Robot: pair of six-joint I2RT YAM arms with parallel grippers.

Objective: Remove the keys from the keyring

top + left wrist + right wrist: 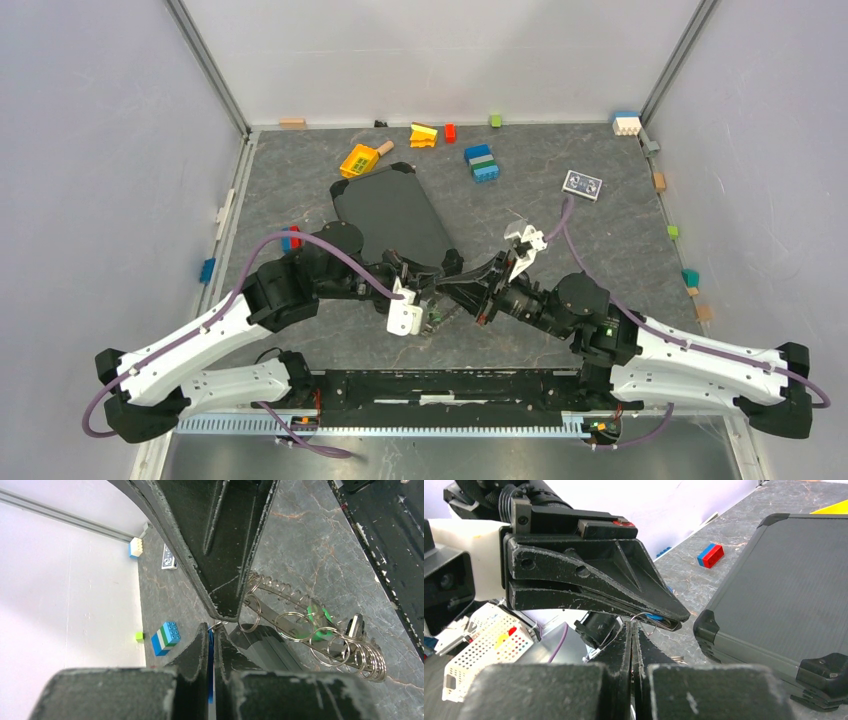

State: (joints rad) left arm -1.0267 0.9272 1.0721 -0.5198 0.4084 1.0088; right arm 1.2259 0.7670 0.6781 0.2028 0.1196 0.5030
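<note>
At mid-table, left pincer clamps the blue key (right pincer shut), keyring beside.

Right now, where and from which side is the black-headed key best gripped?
Take the black-headed key by its head, the only part sticking out of the row of small rings on the keyring, beside the green tag. Probably come from above, away from the table; its blade is hidden among the rings.

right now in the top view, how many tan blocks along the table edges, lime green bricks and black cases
tan blocks: 3
lime green bricks: 2
black case: 1
total: 6
</note>
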